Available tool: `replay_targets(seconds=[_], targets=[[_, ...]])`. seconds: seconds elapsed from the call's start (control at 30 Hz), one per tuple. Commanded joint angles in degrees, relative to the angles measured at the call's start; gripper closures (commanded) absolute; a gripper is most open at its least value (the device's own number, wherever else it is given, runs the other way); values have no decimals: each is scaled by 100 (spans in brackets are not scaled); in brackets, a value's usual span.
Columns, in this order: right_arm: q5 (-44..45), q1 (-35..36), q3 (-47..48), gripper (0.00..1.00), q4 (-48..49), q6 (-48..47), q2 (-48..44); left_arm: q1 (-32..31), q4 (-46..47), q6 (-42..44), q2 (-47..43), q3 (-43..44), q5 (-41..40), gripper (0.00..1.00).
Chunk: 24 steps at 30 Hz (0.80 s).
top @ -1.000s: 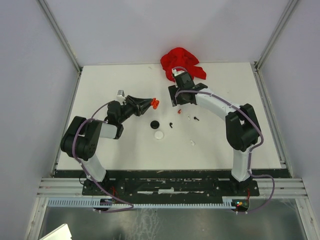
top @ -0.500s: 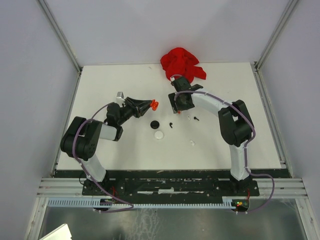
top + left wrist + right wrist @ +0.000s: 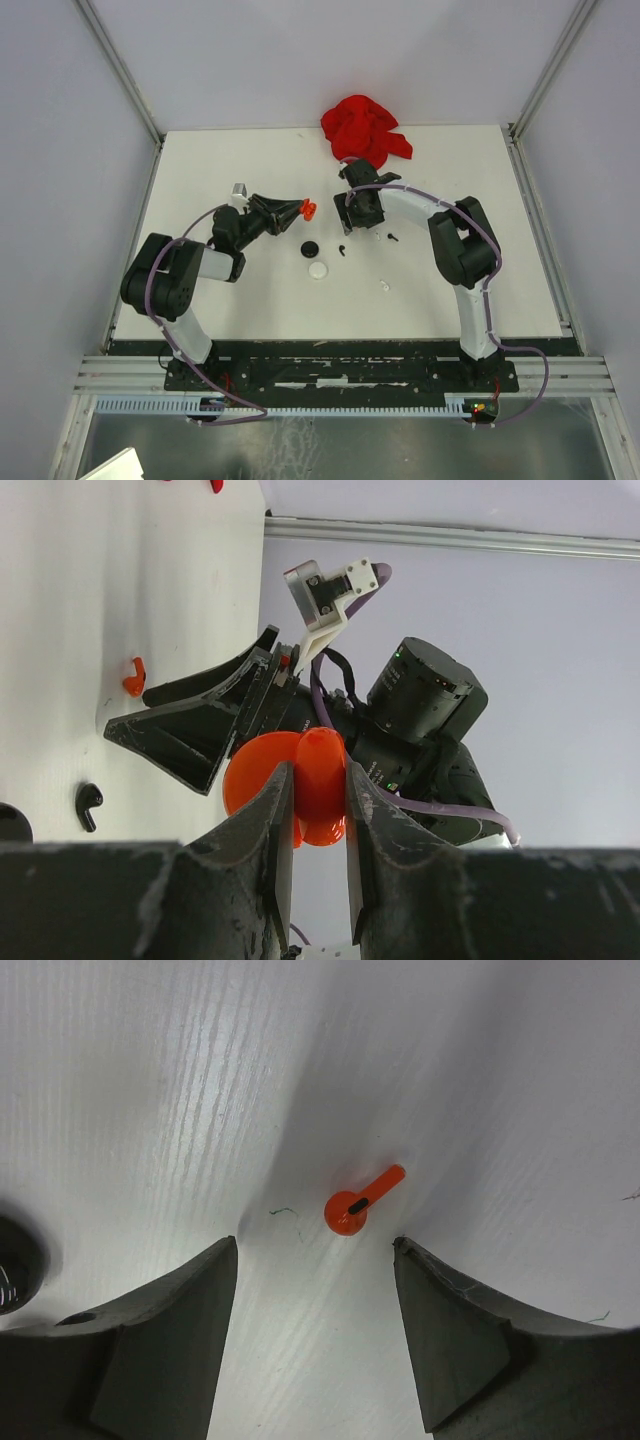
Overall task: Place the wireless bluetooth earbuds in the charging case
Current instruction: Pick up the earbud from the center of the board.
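Note:
My left gripper [image 3: 297, 210] is shut on an open red charging case [image 3: 309, 209], held above the table; the left wrist view shows its two round halves [image 3: 300, 788] pinched between the fingers. My right gripper [image 3: 352, 217] points down at the table, open, with a red stemmed earbud [image 3: 355, 1204] lying just beyond the gap between its fingers [image 3: 315, 1247]. The same earbud shows in the left wrist view [image 3: 133, 676]. A black earbud [image 3: 342, 250] lies near the table's middle, another [image 3: 393, 238] right of the right gripper, and a white one [image 3: 385, 286] further forward.
A black disc [image 3: 310, 248] and a white disc [image 3: 318, 269] lie in front of the red case. A crumpled red cloth [image 3: 362, 128] sits at the back edge behind the right gripper. Grey walls close the table on three sides.
The right arm has folded in and its gripper has lowered over the red earbud. The left gripper holds the red case almost still.

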Motion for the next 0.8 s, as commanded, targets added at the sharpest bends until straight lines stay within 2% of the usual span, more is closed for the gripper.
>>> replay_targets(seconds=[0.0,0.77], targets=[[-266,10,96,28,200,133,58,33,394,-77,-42,-9,34,97],[-678,99,582,30,293,314,424,129,390,-86,-10,40,113,97]])
